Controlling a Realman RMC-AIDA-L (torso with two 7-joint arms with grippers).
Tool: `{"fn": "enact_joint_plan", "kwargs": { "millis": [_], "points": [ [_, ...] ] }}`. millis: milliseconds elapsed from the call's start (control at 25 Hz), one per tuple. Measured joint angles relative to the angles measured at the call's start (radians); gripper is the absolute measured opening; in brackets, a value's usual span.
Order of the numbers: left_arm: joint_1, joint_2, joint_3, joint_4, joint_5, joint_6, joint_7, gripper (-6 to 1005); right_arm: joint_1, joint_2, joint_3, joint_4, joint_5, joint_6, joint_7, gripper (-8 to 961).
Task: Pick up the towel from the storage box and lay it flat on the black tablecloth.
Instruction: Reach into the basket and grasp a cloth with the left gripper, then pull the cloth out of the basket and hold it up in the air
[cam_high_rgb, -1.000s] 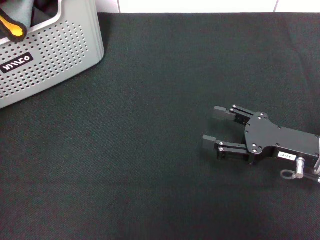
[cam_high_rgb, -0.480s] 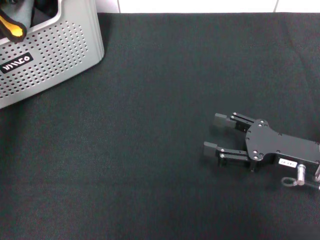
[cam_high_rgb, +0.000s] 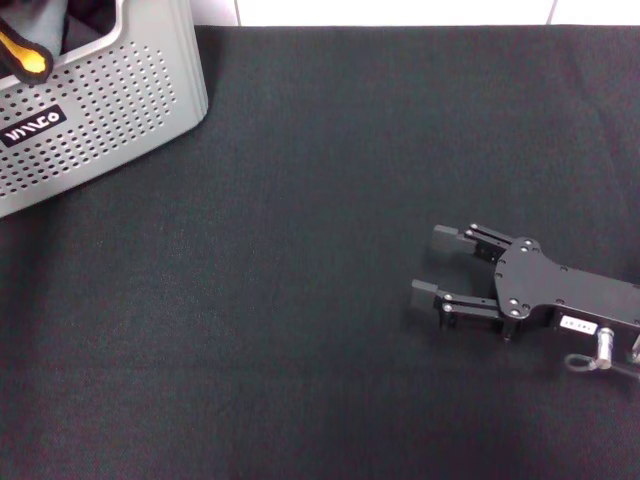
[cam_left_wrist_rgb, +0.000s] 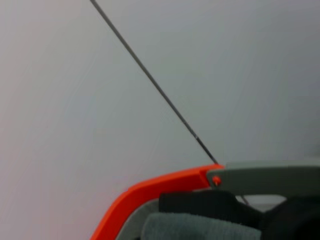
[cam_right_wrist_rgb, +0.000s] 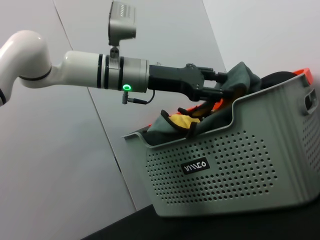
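Towel (cam_right_wrist_rgb: 186, 121) lying bunched in storage box (cam_right_wrist_rgb: 235, 170), yellow corner showing among grey cloth. Left gripper (cam_right_wrist_rgb: 227, 86) reaching over box rim, above cloth pile; fingers are parted; whether still closing, cannot tell, likely pressing grey cloth. Right gripper (cam_high_rgb: 428, 267) resting low over black tablecloth (cam_high_rgb: 300, 250), jaws spread, holding nothing.

Advice: be aiming for yellow fold only, avoiding grey cloth; be lifting straight up clear of rim.

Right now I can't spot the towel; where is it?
Head view: the towel sits in the storage box, far left; in the right wrist view, the left gripper reaches in above it.
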Motion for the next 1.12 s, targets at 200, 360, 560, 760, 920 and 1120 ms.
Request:
{"fn": "enact_joint_plan", "kwargs": {
  "millis": [200,360,560,760,920,1120],
  "points": [
    [0.002,-0.002,0.012,-0.009,0.021,-0.03,-0.002,593,0.005,0.0,0.0,0.0,0.001,-0.003,0.0,848],
    [0.006,-0.003,0.014,-0.002,0.013,-0.035,-0.009,570,0.006,0.0,0.0,0.0,0.001,-0.004,-0.005,847],
    [0.007,-0.002,0.015,-0.001,0.013,-0.036,-0.011,421,0.007,0.0,0.0,0.0,0.003,-0.005,-0.008,845],
    [0.009,-0.002,0.023,-0.002,0.008,-0.036,-0.01,148,0.005,0.0,0.0,0.0,0.01,-0.005,-0.01,844],
    [0.023,-0.002,0.021,0.03,-0.051,-0.032,-0.013,74,0.003,0.0,0.0,0.0,0.011,-0.004,-0.012,842],
    [0.132,-0.001,0.027,0.219,-0.293,-0.013,-0.015,39,0.001,0.0,0.0,-0.006,0.013,0.003,-0.032,841]
  ]
}}
